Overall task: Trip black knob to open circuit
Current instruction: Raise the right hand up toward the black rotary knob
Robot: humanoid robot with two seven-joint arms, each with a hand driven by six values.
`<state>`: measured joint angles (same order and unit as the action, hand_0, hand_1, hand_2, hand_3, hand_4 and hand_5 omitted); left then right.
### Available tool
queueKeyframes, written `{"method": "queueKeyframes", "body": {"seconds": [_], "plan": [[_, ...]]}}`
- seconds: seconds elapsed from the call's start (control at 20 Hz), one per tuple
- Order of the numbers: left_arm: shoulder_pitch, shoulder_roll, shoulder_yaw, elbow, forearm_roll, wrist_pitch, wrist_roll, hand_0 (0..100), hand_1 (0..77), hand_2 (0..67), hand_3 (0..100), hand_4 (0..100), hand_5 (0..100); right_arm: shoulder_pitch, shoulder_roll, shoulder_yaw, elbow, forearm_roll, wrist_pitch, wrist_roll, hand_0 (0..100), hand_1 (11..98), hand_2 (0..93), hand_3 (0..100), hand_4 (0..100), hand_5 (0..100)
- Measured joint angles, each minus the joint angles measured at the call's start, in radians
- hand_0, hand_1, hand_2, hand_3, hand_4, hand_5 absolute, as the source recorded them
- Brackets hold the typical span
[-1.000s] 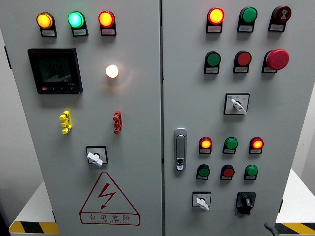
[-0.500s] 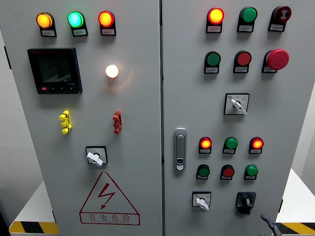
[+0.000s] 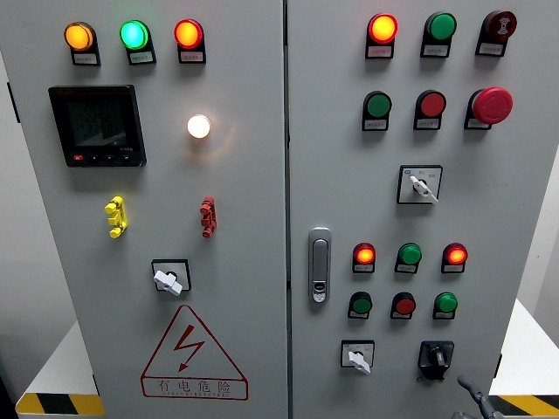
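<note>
Matt grey painted metal cabinet (image 3: 244, 262); glossy black plastic knob (image 3: 435, 358).

Head view, close, level, facing cabinet doors (image 3: 244, 218)

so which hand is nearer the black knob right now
Right. The right hand is just coming in at the bottom edge, below and slightly right of the black knob, not touching it. The left hand is not in view.

Right hand (image 3: 474, 400): only sliver visible at bottom edge. Dark grey, slim, jointed finger segments, matte finish. No cables, screws, or markings discernible.
</note>
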<state>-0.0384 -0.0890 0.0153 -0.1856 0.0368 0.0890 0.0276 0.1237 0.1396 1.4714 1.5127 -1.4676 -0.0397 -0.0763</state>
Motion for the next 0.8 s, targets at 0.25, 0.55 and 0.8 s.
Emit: {"method": "queueKeyframes", "body": {"seconds": [0.25,0.55,0.8], "plan": [[0.0,0.0,0.0,0.0,0.0,0.0,0.0,0,0.0,19.5,26,10,9,0.028,0.0,0.0,-0.009,0.069,-0.011,-0.023,100,82.3,0.0,88,94,100],[0.0,0.0,0.0,0.0,0.0,0.0,0.0,0,0.0,19.4,26,10,9,0.036,0.0014,-0.007,-0.009,0.09,-0.021,-0.038,100,80.5,0.1,88,94,100],[0.0,0.0,0.0,0.0,0.0,0.0,0.0,0,0.0,19.5,26,10,9,0.036,0.0016,-0.028,-0.008,0.093,-0.021,-0.041,100,79.7,0.3,88,94,100]]}}
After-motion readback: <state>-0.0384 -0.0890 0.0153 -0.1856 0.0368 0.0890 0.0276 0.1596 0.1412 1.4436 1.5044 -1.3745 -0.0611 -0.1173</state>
